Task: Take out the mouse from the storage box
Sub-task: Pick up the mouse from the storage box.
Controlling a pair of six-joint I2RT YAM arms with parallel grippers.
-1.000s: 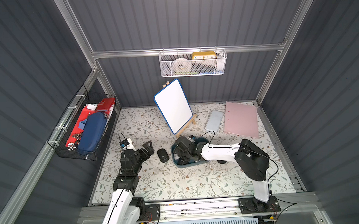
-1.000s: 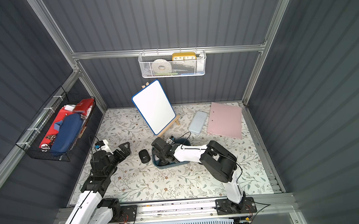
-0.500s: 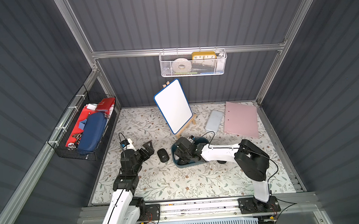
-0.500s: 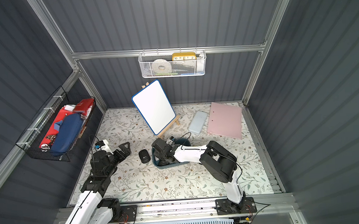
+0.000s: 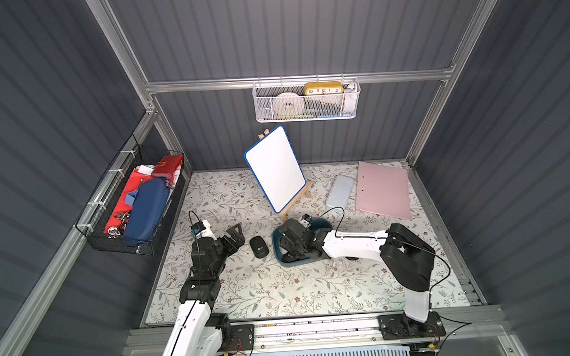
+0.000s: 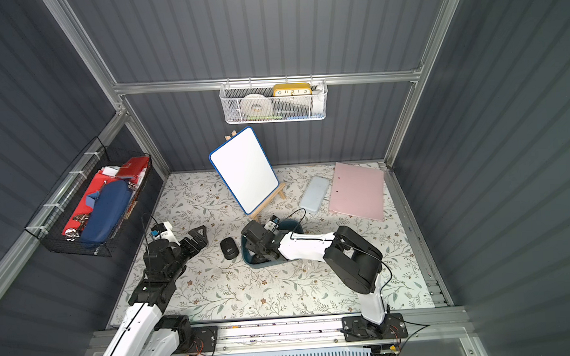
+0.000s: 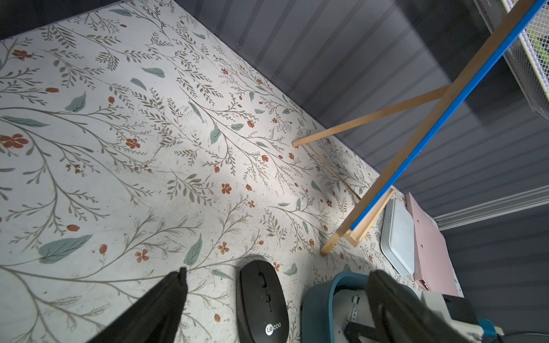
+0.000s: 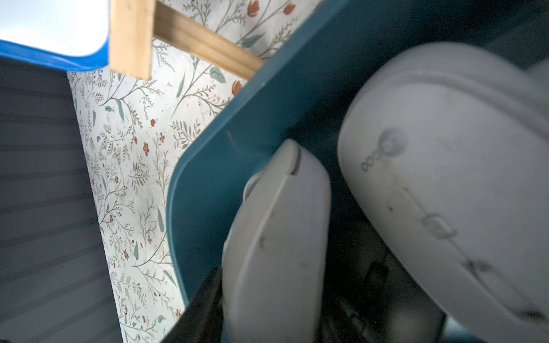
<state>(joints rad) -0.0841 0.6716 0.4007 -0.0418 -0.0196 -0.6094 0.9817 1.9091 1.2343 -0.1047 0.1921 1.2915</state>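
Right gripper [image 5: 289, 248] clamped on white mouse [image 8: 276, 237] inside storage box [image 8: 237, 133]; left gripper [image 5: 237, 236] spread; black mouse [image 7: 263, 303] marked Lecoo.

Whiteboard [image 5: 275, 168] (on a wooden easel [image 7: 368, 118]) stands near a pink folder [image 5: 383, 189].

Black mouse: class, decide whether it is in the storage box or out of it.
Out. The black mouse lies on the flowered mat beside the storage box, outside its wall.

The right claw [image 5: 288, 249] has clamped — onto a white mouse [image 8: 279, 237].
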